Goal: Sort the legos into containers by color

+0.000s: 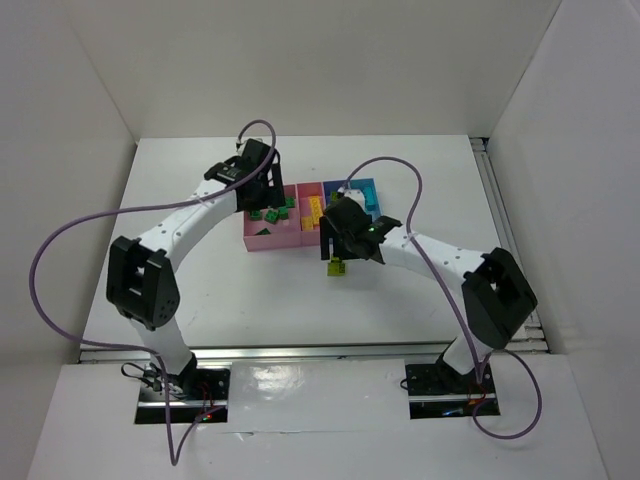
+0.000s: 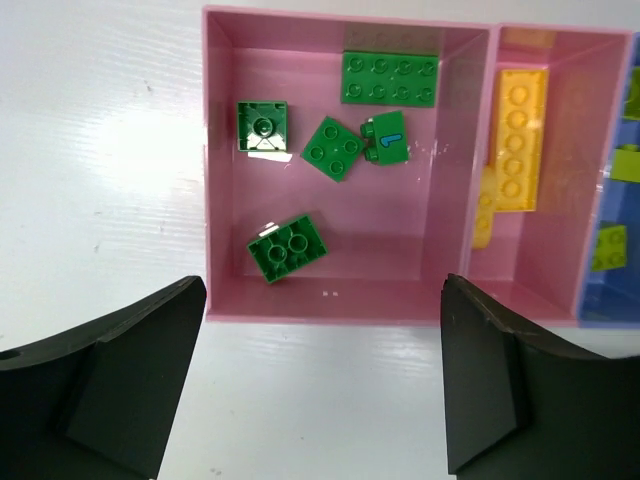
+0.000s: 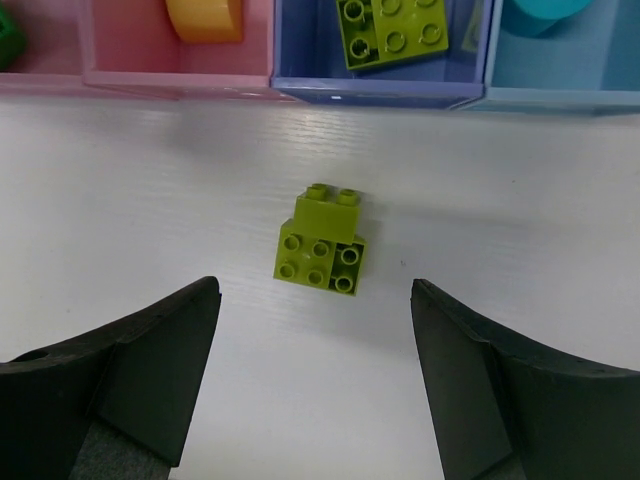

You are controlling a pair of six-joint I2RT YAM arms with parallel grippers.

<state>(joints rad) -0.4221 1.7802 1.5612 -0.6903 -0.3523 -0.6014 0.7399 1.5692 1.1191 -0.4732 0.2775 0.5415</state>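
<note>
White table (image 1: 200, 290) carries everything. The tray (image 1: 262, 243) sits toward the far edge, about midway between the side edges. The left gripper (image 2: 322, 300) hangs over the tray's left pink bin, its fingers wide apart and holding nothing. The right gripper (image 3: 315, 300) hovers just nearer than the tray, its fingers also spread and empty.

Five green bricks (image 2: 288, 248) lie loose in the left pink bin. Yellow bricks (image 2: 520, 140) fill the next bin, and a lime plate (image 3: 392, 28) rests in the purple-blue one.

One lime brick (image 3: 320, 245) lies on the table just on the near side of the purple-blue bin, centred between the right fingers. It is the only brick seen outside the tray.

It looks like hard, glossy plastic, so probably very light, stiff and not fragile. Its smooth walls may slip or skate on the table if nudged. Its top is stepped, with a taller part at the far end. The best hold is likely across the two flat side walls of the lower block, low down, rather than on the studs.
</note>
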